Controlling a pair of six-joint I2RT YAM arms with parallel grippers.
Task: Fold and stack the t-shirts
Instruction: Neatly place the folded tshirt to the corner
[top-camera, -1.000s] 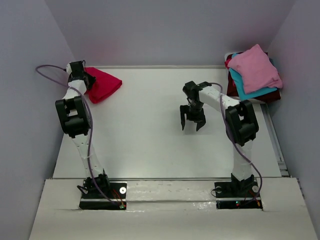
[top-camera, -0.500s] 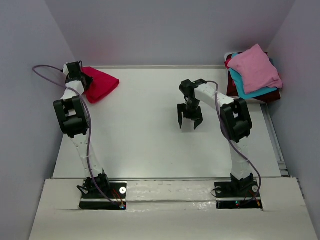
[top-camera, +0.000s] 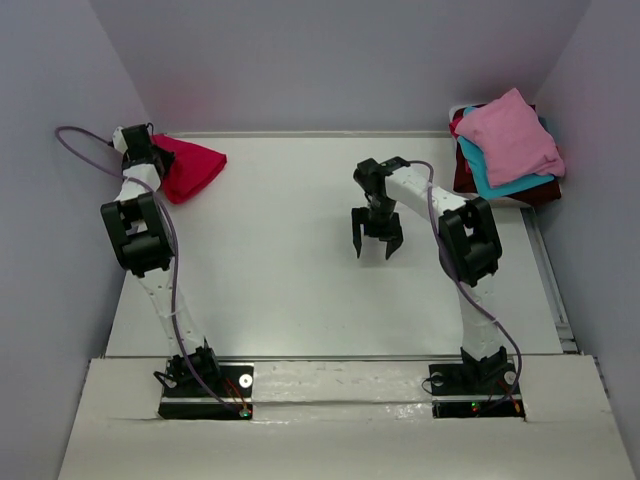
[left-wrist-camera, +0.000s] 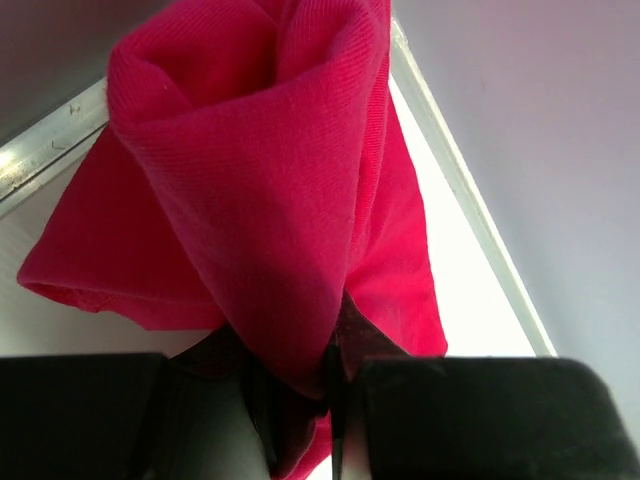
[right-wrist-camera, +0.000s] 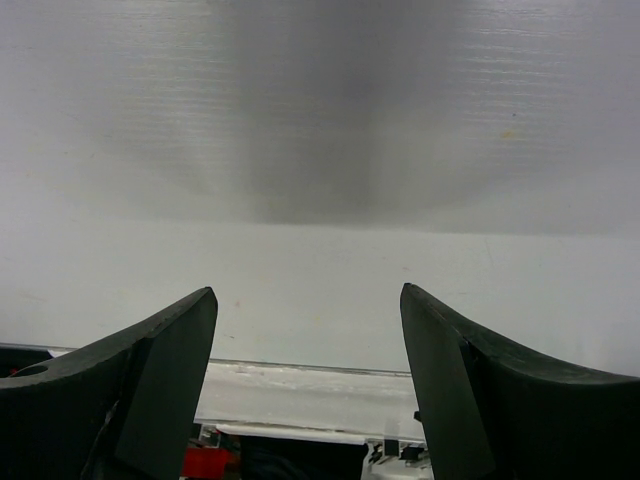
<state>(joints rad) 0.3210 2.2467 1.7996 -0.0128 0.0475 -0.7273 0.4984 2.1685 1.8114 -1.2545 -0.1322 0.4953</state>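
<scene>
At far-left corner of table (top-camera: 300, 300), left gripper (left-wrist-camera: 298, 392) clamped on crimson t-shirt (left-wrist-camera: 250, 200); right gripper (right-wrist-camera: 305, 293) wide apart, empty

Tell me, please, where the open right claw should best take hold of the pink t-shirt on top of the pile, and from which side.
Probably the pink t-shirt by its edge facing the table centre, coming down from above on that side. It lies flat and folded on the teal t-shirt, and the walls stand close behind and to its right, so that edge is the freest for the right claw.
</scene>
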